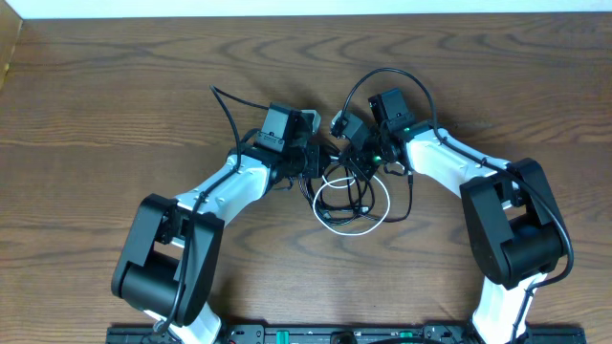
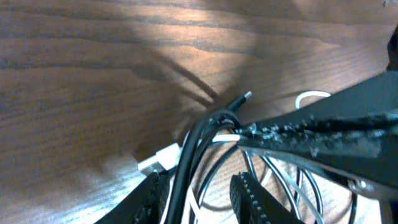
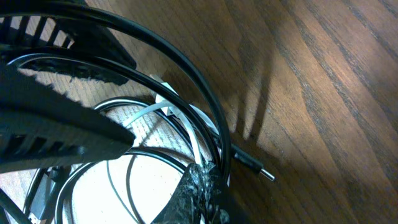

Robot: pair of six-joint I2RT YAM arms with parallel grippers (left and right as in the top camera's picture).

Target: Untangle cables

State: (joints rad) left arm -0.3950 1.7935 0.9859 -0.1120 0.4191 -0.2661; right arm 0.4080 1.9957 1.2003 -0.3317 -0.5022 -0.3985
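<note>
The separating pull looks not yet begun. The left tool (image 2: 198,190) stands apart, with the black cord (image 2: 186,158) running loose between its fingers. The cables (image 1: 349,203) lie looped on the counter (image 1: 124,96) between both tools. The right tool (image 2: 247,132) looks pinched on the bundle. Next, probably, the left closes and both draw apart.

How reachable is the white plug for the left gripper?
Likely yes: the white plug sits just ahead of the open left gripper; only the black cable between its fingers crowds the way.
</note>
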